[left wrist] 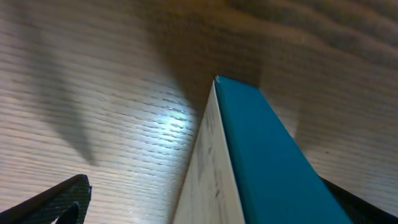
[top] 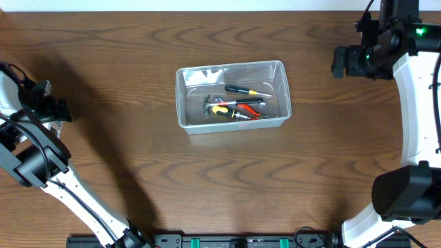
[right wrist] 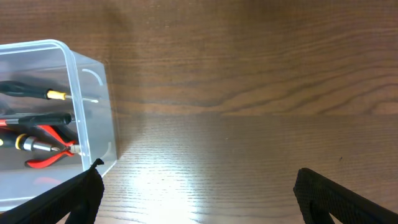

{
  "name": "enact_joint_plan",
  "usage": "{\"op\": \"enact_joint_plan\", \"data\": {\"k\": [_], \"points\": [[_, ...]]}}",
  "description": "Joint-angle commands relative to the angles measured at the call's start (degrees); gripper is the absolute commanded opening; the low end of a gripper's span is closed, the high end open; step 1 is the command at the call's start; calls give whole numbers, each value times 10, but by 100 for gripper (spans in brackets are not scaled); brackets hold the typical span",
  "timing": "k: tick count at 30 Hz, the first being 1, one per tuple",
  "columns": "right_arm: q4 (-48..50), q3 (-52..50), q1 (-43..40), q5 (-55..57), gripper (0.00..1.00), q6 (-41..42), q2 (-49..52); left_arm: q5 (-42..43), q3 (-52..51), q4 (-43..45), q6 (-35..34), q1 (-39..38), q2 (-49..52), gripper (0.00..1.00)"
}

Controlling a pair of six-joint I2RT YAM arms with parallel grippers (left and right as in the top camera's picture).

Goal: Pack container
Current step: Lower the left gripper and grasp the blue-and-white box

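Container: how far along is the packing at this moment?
Done: a screwdriver and red pliers, with other tools, lie in the container. In hand: nothing is gripped. The right gripper is open, away from the container. The left gripper is open with a teal box between its fingers, a gap showing on one side. Left: perhaps that box; no other loose tools show in the overhead view.

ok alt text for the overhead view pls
A clear plastic container holding a screwdriver and red-handled pliers sits at the middle of a wooden table. The left arm and right arm rest at the table's sides, well clear of it.
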Motion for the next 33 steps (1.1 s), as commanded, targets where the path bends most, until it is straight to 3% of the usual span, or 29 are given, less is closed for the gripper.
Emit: {"op": "enact_joint_plan", "data": {"k": [1,4,13,33], "points": [[-1,-2,-3,-5,99,-7,-6,-9,-5,3,5,0,9,99],[-3,-2,-3,-5,99,-7,-6,-9,-5,5,5,0,9,100],[-14,-2,-3,-5,99,-7,-6,-9,-8,10,5,0,9,88],[-16,-2,-3,-5,99,-7,-6,-8,-32,16,5,0,10,39]]}}
